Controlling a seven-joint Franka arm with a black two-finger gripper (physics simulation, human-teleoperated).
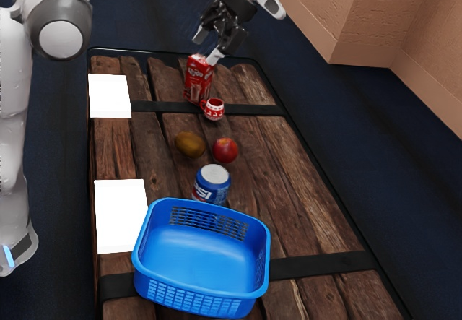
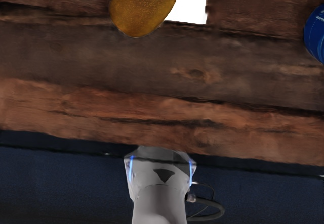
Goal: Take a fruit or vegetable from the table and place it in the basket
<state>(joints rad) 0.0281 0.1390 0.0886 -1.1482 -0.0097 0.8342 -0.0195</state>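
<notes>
In the exterior view, my gripper point(image 1: 206, 47) is up at the far end of the table, over the red carton in the picture, its two fingertips apart and nothing between them. A brown oval fruit or vegetable point(image 1: 190, 144) lies mid-table, with a red apple point(image 1: 225, 150) beside it. The blue basket point(image 1: 266, 262) stands at the near end, and its visible inside holds nothing. In the wrist view the brown oval item point(image 2: 143, 6) lies on the wood, away from the hand.
A blue soda can point(image 1: 212, 185) stands between the fruit and the basket; in the wrist view the can point(image 2: 316, 34) is at the edge. Past the apple are a small red-and-white cup point(image 1: 214, 109) and a red carton point(image 1: 197, 80). White sheets point(image 1: 120, 215) lie along one side.
</notes>
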